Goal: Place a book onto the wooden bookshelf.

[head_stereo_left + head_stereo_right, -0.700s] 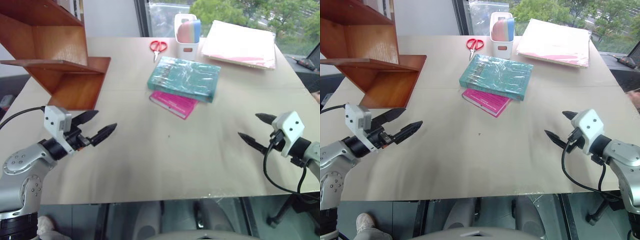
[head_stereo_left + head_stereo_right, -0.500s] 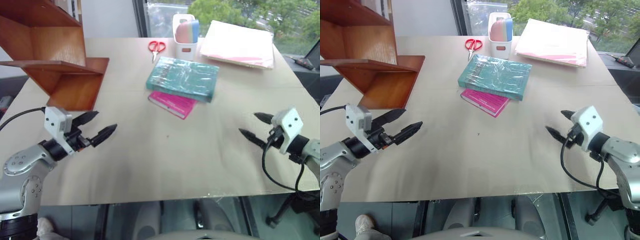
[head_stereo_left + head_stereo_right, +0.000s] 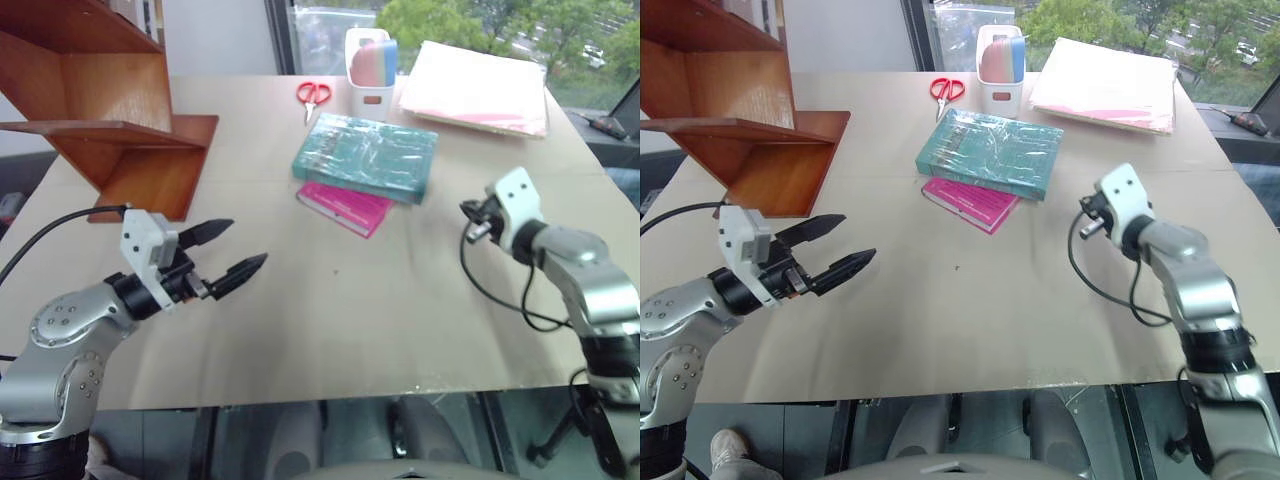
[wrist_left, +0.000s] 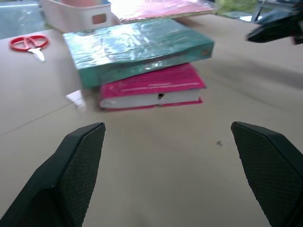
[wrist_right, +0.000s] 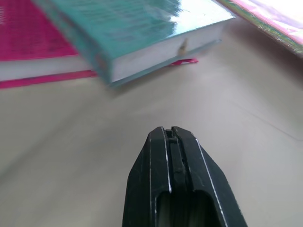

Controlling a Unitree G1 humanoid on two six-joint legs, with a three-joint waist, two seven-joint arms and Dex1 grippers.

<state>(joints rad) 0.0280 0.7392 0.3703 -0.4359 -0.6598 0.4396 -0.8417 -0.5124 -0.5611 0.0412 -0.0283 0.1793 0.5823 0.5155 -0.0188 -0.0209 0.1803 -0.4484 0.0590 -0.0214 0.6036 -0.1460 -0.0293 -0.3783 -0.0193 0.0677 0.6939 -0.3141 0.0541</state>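
Comparing this moment with half a second ago, both arms have advanced over the table toward the stacked books, which I read as the approach phase of a two-handed pickup; nothing has been grasped yet.

On the left, the wooden bookshelf [image 3: 120, 130] stands behind and outboard of the left gripper [image 3: 228, 250], its lower shelf bare. That gripper has pushed forward, and its jaws stand wide apart, holding and touching nothing. In the left wrist view the book [image 4: 137, 45] lies ahead of the open jaws, well short of contact, resting on top of the pink book [image 4: 151, 90], with the red scissors [image 4: 27, 43] further off to one side.

In the middle of the table, the book sits between the two grippers, nearer the right one.

On the right, the right gripper [image 3: 1087, 215] has swung in from the table's near edge and pinched its jaws fully together, empty. Its tip points at the book's near corner [image 5: 156, 42], close but apart from it. Closed like this, it looks set to nudge or lever the book rather than clamp it.
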